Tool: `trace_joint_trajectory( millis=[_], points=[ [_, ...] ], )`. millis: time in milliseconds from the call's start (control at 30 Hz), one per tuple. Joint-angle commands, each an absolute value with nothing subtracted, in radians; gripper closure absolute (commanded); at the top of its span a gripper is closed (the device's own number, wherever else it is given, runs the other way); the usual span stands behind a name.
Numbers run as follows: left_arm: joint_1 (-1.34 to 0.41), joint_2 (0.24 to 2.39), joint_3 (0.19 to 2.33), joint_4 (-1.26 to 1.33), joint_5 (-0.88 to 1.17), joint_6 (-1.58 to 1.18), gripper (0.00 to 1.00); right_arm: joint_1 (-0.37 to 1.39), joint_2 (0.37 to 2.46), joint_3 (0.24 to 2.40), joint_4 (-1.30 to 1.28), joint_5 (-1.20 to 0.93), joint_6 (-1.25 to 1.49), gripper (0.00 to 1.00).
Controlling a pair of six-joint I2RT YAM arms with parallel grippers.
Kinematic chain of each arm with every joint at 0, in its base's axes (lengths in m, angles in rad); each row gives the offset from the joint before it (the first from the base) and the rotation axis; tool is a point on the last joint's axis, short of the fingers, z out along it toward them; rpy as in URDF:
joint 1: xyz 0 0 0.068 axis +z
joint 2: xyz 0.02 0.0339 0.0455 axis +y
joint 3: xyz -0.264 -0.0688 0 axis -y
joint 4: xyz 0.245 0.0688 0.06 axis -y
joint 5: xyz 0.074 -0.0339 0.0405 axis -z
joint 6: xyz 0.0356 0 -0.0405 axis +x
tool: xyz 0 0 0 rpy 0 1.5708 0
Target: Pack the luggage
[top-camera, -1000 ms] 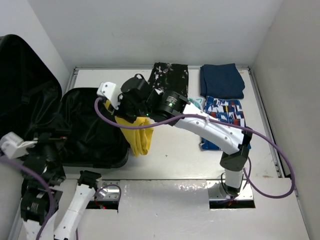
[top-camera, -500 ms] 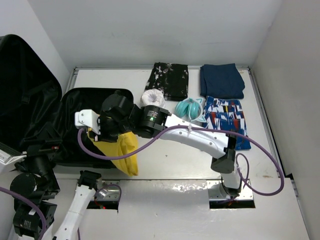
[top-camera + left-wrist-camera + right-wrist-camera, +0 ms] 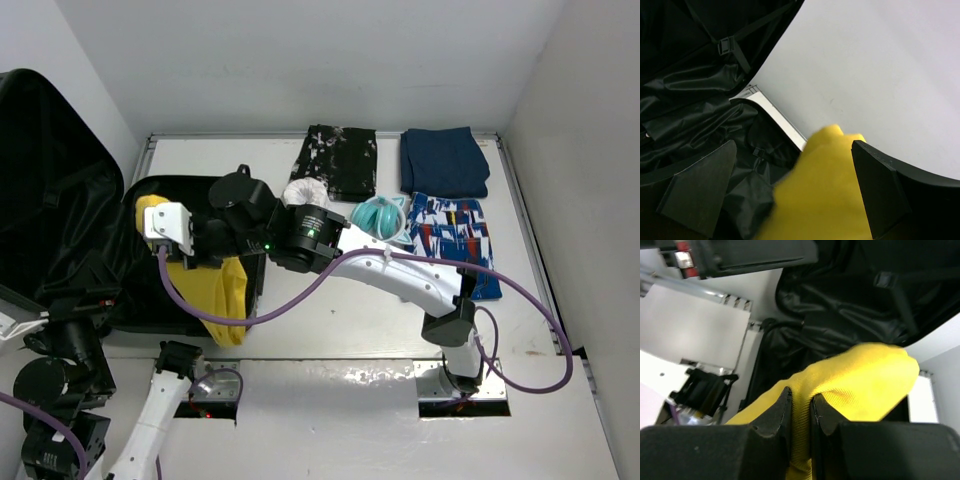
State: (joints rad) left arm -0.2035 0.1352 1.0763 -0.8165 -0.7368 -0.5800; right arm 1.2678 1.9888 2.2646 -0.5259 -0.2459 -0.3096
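The luggage (image 3: pixel 140 290) lies open at the left of the table, its lid (image 3: pixel 50 180) standing up against the wall. My right gripper (image 3: pixel 801 410) is shut on a fold of a yellow cloth (image 3: pixel 865 375). It holds the cloth over the black lining (image 3: pixel 840 305). From above, the yellow cloth (image 3: pixel 215 290) hangs from the right arm (image 3: pixel 400 270) across the luggage's near right rim. My left gripper (image 3: pixel 790 195) stands wide open at the luggage's near left. The blurred yellow cloth (image 3: pixel 825 190) shows between its fingers, ungripped.
On the table to the right lie a black patterned folded garment (image 3: pixel 340 160), a navy folded garment (image 3: pixel 444 160), a blue, white and red patterned one (image 3: pixel 452 235), teal headphones (image 3: pixel 378 215) and a white roll (image 3: pixel 305 192). White walls close in the back and sides.
The right arm has swung further left over the luggage, carrying the yellow cloth. The left arm has drawn back toward the lower left corner.
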Motion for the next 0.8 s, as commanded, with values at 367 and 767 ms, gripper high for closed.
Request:
trace_joint_trajectory(
  millis=[367, 767],
  points=[
    [-0.216, 0.164, 1.071, -0.810, -0.707, -0.574, 0.01, 1.184, 2.031, 2.307, -0.204, -0.347, -0.390, 1.00],
    [-0.218, 0.147, 0.965, -0.779, -0.701, -0.532, 0.01, 0.968, 2.272, 2.290, -0.028, -0.429, -0.221, 1.00]
  ],
)
